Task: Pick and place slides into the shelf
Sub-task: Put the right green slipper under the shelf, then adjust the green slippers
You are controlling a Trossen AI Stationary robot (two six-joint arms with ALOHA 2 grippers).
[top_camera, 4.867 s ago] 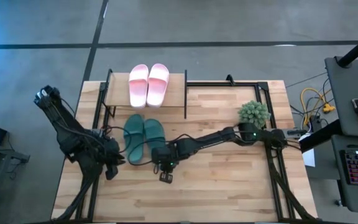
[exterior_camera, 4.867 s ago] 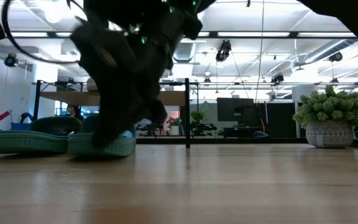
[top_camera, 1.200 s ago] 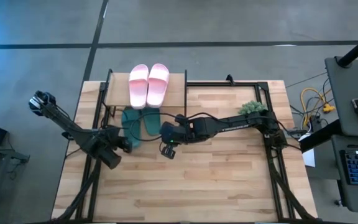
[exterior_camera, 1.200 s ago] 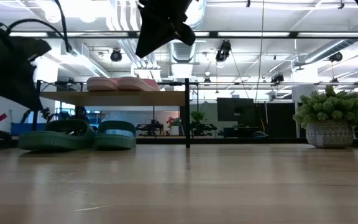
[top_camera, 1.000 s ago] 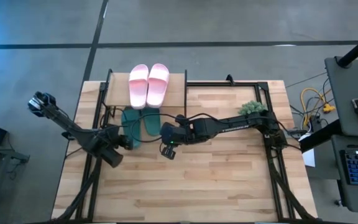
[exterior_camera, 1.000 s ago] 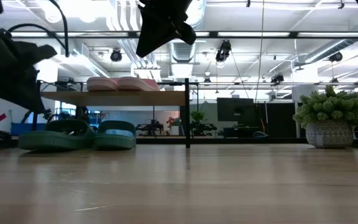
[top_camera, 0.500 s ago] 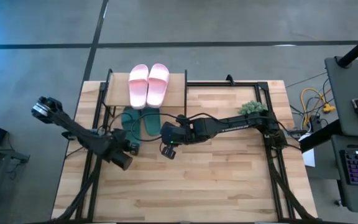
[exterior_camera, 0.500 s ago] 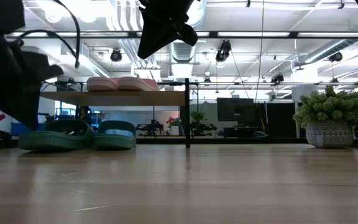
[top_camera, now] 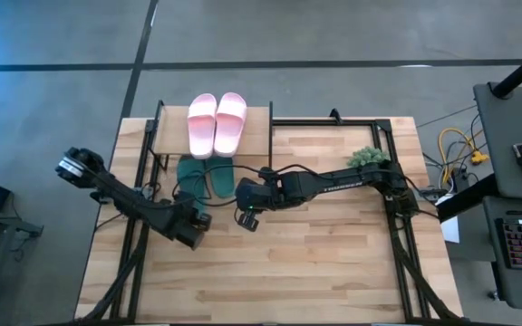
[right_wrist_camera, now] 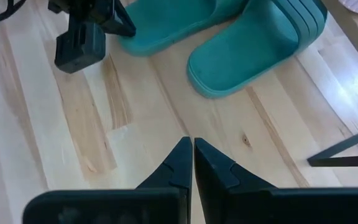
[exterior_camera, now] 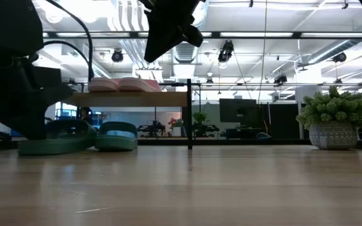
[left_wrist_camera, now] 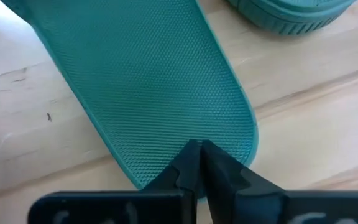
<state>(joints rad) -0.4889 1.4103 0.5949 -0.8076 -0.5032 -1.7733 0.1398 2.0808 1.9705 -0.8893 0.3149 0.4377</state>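
**Beneath the shelf, green slides sitting tucked in**

On the worktop's (top_camera: 333, 272) left side, the left pincer (top_camera: 191, 228) is hovering with its fingers closed and empty, just by the heel of the left green slide (left_wrist_camera: 148, 87). Both green slides (top_camera: 207, 176) are lying under the shelf (top_camera: 261, 136), heels sticking out. Pink slides (top_camera: 217, 122) are resting on its top board. Rightward, the right pincer (top_camera: 246, 217) is hanging closed, empty, above bare wood.

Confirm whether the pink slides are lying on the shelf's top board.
Yes: the high view shows both pink slides side by side on the shelf top board.
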